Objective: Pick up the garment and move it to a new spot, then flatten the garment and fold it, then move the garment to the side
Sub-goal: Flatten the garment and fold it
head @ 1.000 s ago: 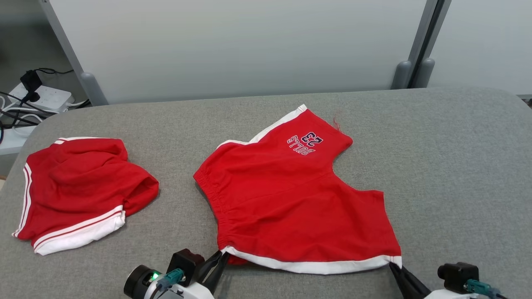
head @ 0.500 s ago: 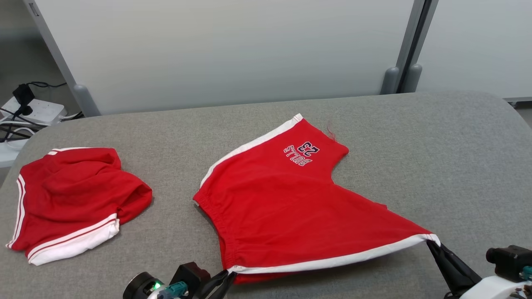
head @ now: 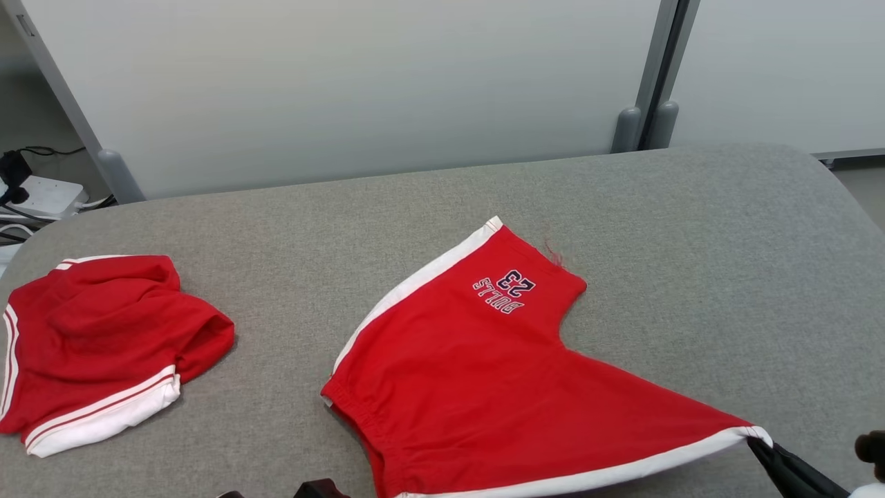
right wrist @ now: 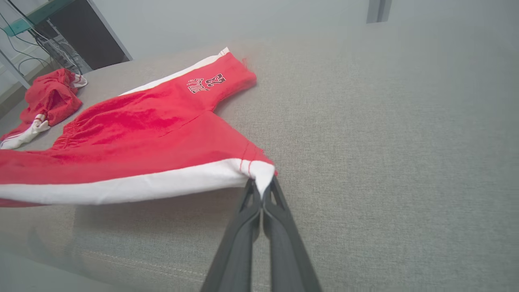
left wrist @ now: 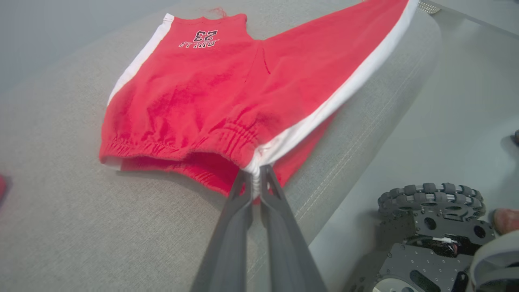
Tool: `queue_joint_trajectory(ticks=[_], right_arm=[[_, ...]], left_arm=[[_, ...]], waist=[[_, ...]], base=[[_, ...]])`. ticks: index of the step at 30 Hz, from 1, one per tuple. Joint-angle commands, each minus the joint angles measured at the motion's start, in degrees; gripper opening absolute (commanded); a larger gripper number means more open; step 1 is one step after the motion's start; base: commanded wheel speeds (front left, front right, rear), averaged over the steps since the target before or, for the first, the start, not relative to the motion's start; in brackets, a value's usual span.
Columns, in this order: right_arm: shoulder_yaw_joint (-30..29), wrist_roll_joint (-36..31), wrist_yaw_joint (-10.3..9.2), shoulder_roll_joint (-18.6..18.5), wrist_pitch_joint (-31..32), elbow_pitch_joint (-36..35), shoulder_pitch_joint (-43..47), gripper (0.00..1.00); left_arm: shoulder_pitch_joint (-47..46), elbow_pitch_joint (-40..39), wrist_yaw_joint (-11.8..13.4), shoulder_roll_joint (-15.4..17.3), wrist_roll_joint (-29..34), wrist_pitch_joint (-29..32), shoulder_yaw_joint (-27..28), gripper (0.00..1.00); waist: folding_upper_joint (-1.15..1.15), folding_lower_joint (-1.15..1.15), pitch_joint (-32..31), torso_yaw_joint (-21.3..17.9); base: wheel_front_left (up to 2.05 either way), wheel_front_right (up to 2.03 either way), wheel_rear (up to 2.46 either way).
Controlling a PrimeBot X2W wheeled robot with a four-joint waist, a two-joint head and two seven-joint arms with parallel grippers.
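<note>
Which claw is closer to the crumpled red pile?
Left. The left gripper pinches the shorts' waistband corner on the pile's side; the right gripper pinches the hem corner farther away.

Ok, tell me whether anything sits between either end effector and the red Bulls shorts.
Nothing does. The left end effector and the right end effector are each shut directly on a white-trimmed corner of the shorts. The other red garment lies apart, at the table's left.

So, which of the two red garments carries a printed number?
The spread garment in the middle, marked 23; the crumpled garment at the left has just white stripes.
</note>
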Motion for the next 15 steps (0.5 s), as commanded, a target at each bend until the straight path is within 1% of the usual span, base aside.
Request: queue_joint_trajectory(ticks=[1, 4, 6, 8, 11, 15], right_arm=[[-1.26, -1.10, 0.18, -1.26, 0.92, -2.70, -0.10, 0.00], [-4.26, -3.01, 0.18, 1.03, 3.44, -5.53, 0.66, 0.00], [-4.85, -4.66, 0.18, 2.39, 4.59, -5.84, -0.28, 0.00], [-4.21, -5.68, 0.18, 3.97, 5.33, -5.26, -2.55, 0.00], [-2.29, -6.85, 0.18, 5.51, 5.68, -2.46, -7.23, 0.00], [0.20, -10.74, 0.18, 5.93, 4.30, 3.67, -14.78, 0.00]], left_arm=[[-1.46, -3.14, 0.72, 1.09, -0.82, 0.70, 2.71, 0.00], [-1.04, -5.68, 1.02, 1.03, -2.51, 2.11, 3.03, 0.00], [-1.50, -5.32, 0.64, 0.68, -3.54, 2.22, 3.08, 0.00], [-2.57, -3.73, -0.14, -0.04, -4.61, 1.72, 3.09, 0.00], [-5.25, 0.12, -1.68, -1.66, -6.14, 0.68, 2.97, 0.00], [-9.77, 6.08, -2.79, -3.93, -7.30, -1.56, 3.73, 0.00]], waist=[[0.00, 0.00, 0.28, -0.04], [0.00, 0.00, 0.83, 0.17], [0.00, 0.00, 1.22, 0.36], [0.00, 0.00, 1.59, 0.69], [0.00, 0.00, 2.44, 1.79], [0.00, 0.00, 3.90, 3.20]], base=[[0.00, 0.00, 0.00], [0.00, 0.00, 0.00], [0.00, 0.00, 0.00], [0.00, 0.00, 0.00], [0.00, 0.00, 0.00], [0.00, 0.00, 0.00]])
